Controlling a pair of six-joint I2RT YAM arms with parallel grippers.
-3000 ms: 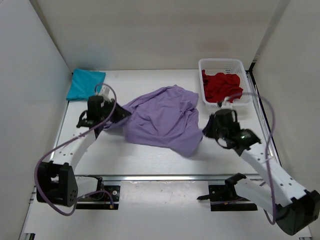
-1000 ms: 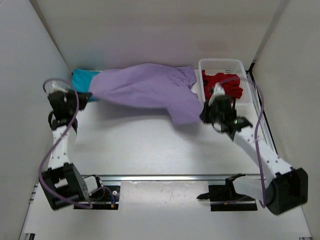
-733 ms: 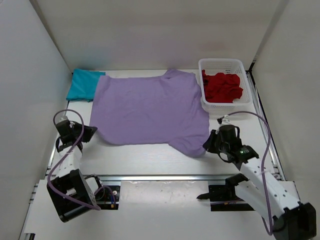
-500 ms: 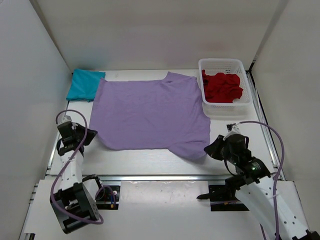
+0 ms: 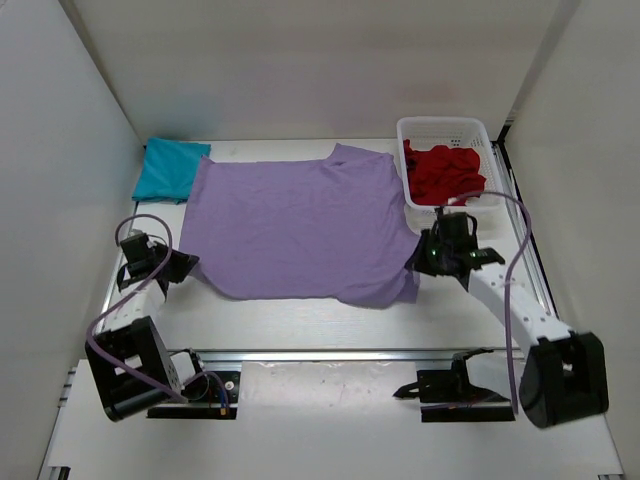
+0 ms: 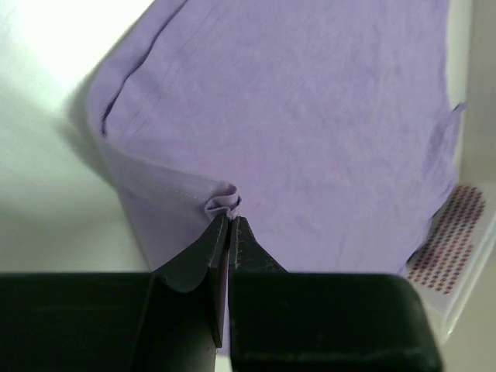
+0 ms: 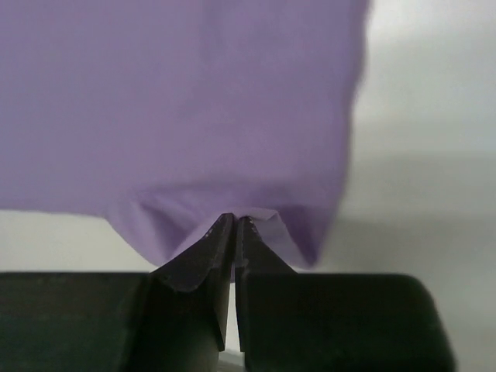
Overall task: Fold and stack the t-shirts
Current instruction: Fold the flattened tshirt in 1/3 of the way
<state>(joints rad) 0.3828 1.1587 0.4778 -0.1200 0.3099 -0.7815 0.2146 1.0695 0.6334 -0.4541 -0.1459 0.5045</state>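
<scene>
Overhead camera looks steeply down across the whole worktop (image 5: pixel 300 325) from the near edge; both wrist cameras sit close, facing the purple shirt (image 5: pixel 300 225), common to all views.

Light fell bright, even and diffuse from overhead. In the left wrist view the table (image 6: pixel 46 46) blew out white at 10 o'clock, and a soft shadow edged the lavender t-shirt (image 6: pixel 310 116) at 9 o'clock. The right wrist view's cloth was blurred.

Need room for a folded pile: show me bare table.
Bare: the near table strip between the purple shirt and the rail. Crowded: teal shirt far left, basket far right, left claw pinching a hem corner and right claw the shoulder end.
</scene>
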